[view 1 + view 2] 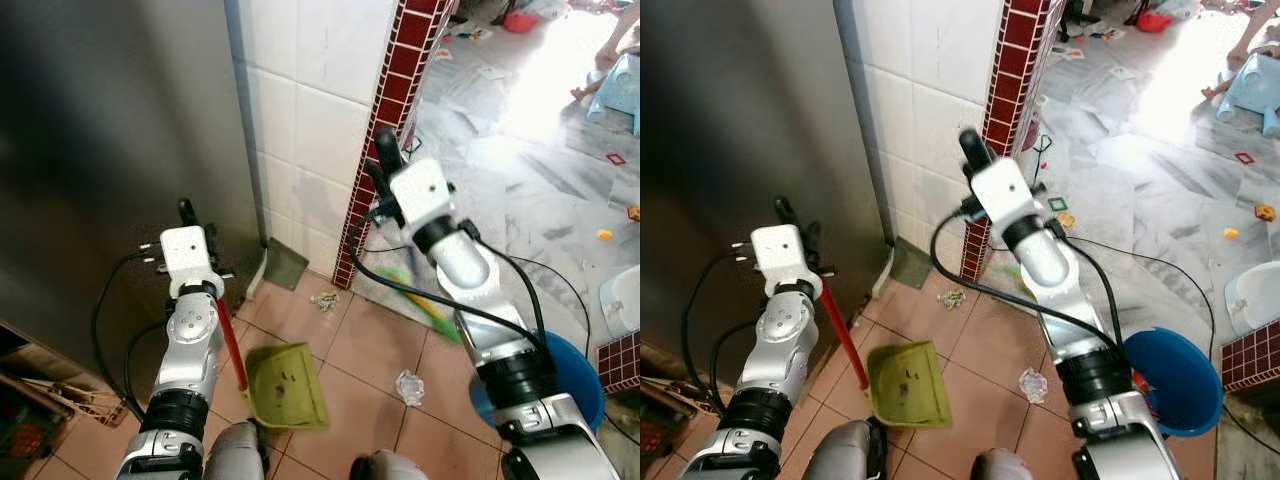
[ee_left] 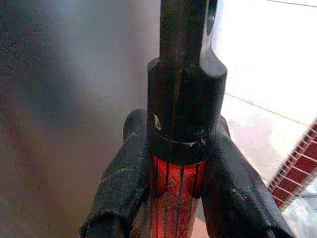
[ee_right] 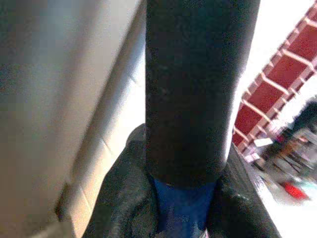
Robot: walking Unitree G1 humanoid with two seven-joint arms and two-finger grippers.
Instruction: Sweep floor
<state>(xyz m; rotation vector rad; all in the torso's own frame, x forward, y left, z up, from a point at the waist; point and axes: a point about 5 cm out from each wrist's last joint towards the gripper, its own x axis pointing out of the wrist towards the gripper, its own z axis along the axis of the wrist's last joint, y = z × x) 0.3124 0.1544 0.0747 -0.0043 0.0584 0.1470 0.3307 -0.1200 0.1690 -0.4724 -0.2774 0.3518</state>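
Two tools clamped — left tool [image 2: 178,193] on dustpan handle [image 1: 231,345], right tool [image 3: 183,198] on broom handle [image 3: 195,89].

One green dustpan [image 1: 288,385] with red handle. One broom [image 1: 432,312], bristles blurred. Two crumpled litter scraps on the tiles: one [image 1: 409,387], another [image 1: 325,299]. One blue bucket [image 1: 578,385]. One light-blue stool [image 1: 620,92].

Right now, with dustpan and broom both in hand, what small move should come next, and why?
Probably a short broom stroke by the right gripper toward the green dustpan, which the left gripper holds by its red handle. The crumpled wrapper lies on the tiles beside the pan, not yet in it.
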